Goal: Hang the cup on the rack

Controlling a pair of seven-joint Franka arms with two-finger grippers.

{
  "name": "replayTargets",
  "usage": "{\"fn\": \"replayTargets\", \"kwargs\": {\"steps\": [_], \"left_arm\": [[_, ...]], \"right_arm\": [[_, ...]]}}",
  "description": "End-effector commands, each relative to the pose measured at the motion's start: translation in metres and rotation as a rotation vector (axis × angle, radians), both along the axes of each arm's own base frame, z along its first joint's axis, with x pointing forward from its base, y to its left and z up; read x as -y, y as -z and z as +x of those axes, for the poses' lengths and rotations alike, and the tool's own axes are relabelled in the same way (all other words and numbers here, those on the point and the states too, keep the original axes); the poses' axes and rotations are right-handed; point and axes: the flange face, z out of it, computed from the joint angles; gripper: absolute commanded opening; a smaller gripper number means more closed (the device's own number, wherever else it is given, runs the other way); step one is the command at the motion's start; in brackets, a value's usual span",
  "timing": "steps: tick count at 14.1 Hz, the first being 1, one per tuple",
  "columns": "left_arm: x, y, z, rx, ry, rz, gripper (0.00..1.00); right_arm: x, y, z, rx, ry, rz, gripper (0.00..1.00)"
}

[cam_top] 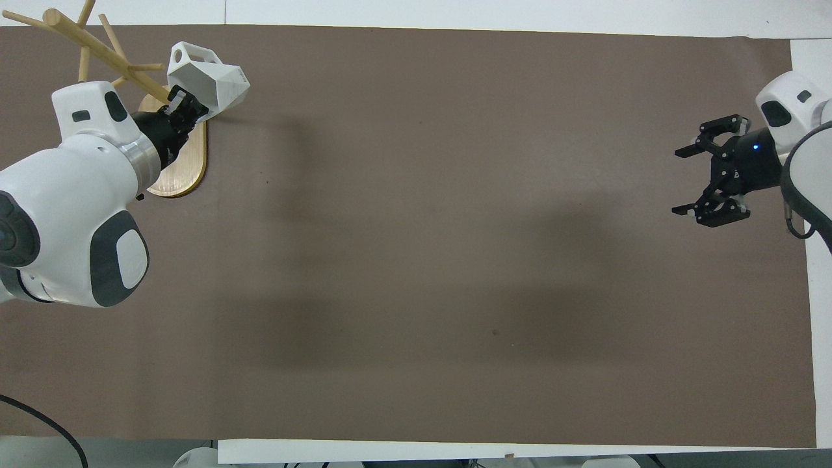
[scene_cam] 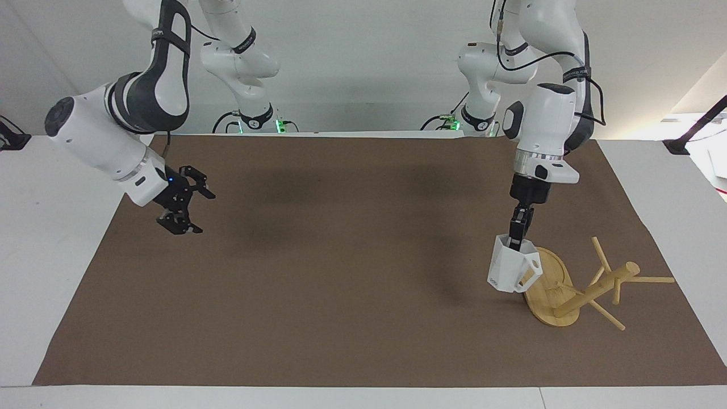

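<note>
The white faceted cup (scene_cam: pixel 504 270) hangs from my left gripper (scene_cam: pixel 515 241), which is shut on its rim. The cup is a little above the mat, tilted, its handle toward the rack. The bamboo rack (scene_cam: pixel 593 291) stands upright at the left arm's end of the table, its oval base (scene_cam: pixel 559 274) flat on the mat right beside the cup. In the overhead view the cup (cam_top: pixel 211 84), left gripper (cam_top: pixel 185 107) and rack (cam_top: pixel 104 52) are together. My right gripper (scene_cam: pixel 205 214) is open and empty, raised over the right arm's end of the mat (cam_top: pixel 676 183).
A brown mat (scene_cam: pixel 363 284) covers most of the white table. The rack's pole points straight up from its base, with thin pegs (scene_cam: pixel 653 279) sticking out around it.
</note>
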Motion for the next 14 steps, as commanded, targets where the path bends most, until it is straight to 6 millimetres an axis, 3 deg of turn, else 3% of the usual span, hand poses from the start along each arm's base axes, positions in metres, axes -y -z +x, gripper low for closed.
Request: {"fn": "replayTargets", "kwargs": {"steps": [1,4,6,10,13,14], "left_arm": [[-0.008,0.005,-0.008,0.015,-0.017,-0.010,0.00],[-0.021,0.019,-0.002,-0.007,-0.037,0.004,0.00],[-0.027,0.024,0.000,-0.014,-0.047,0.008,0.00],[-0.041,0.036,0.003,-0.036,-0.072,0.015,0.00],[-0.053,0.041,0.008,-0.038,-0.064,0.042,0.00],[-0.054,0.043,0.009,-0.038,-0.056,0.051,0.00]], "right_arm": [[0.008,-0.032,-0.005,-0.021,0.137,-0.121,1.00],[0.006,-0.081,-0.007,-0.101,0.340,-0.275,1.00],[-0.008,-0.110,-0.019,-0.120,0.542,-0.293,1.00],[0.002,-0.148,-0.025,-0.187,0.838,-0.308,1.00],[0.002,-0.174,-0.046,-0.241,1.180,-0.347,1.00],[0.002,-0.174,-0.052,-0.256,1.231,-0.368,1.00]]}}
